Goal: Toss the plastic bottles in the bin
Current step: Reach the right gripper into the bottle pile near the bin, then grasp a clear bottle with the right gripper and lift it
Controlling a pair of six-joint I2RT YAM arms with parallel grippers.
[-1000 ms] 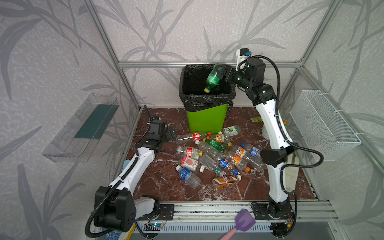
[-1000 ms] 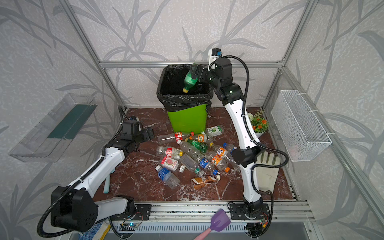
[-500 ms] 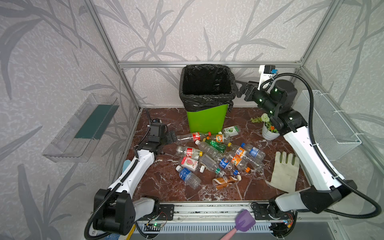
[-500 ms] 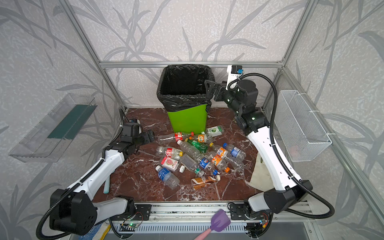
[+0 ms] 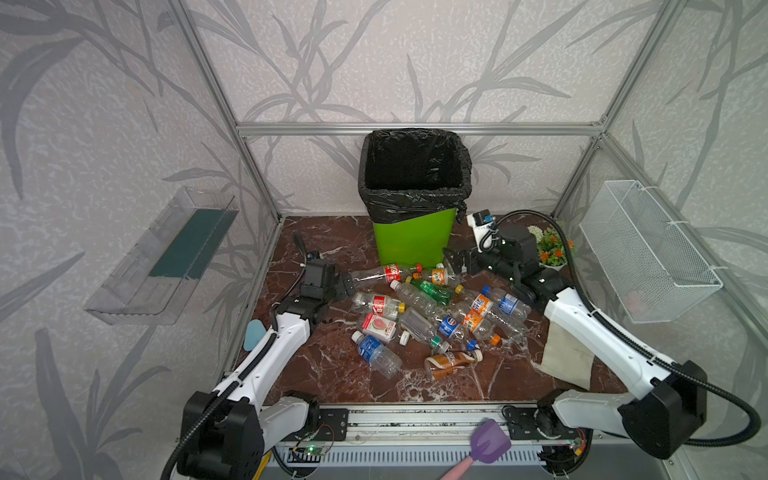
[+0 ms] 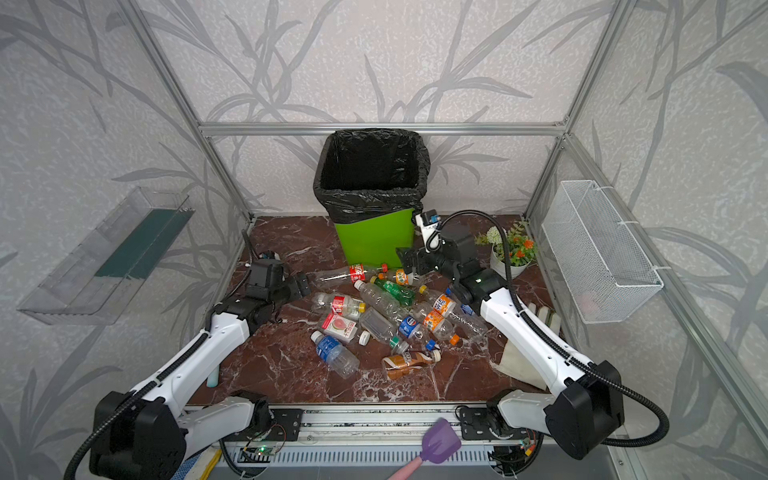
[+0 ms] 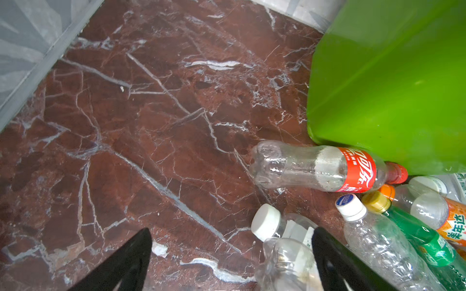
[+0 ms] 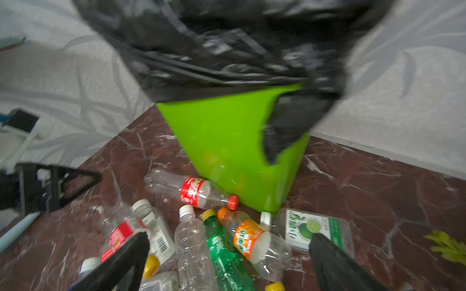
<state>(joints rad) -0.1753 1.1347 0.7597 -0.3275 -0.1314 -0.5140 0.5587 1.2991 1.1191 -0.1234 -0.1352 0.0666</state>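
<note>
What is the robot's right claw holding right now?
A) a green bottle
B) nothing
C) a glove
B: the right gripper has its jaws wide open with nothing between them, above the pile of plastic bottles.

Robot lab test cell. Evidence: aluminium frame (image 5: 415, 129) boxed with wallpaper panels (image 5: 415, 62); marble-look floor (image 5: 332, 365); two arms (image 5: 270, 357) bolted to a rail (image 5: 415, 424); bare circuit board (image 5: 309, 449) and wiring (image 5: 320, 434) at front; basket (image 5: 648, 249) and bin (image 5: 411, 241) as fittings.
</note>
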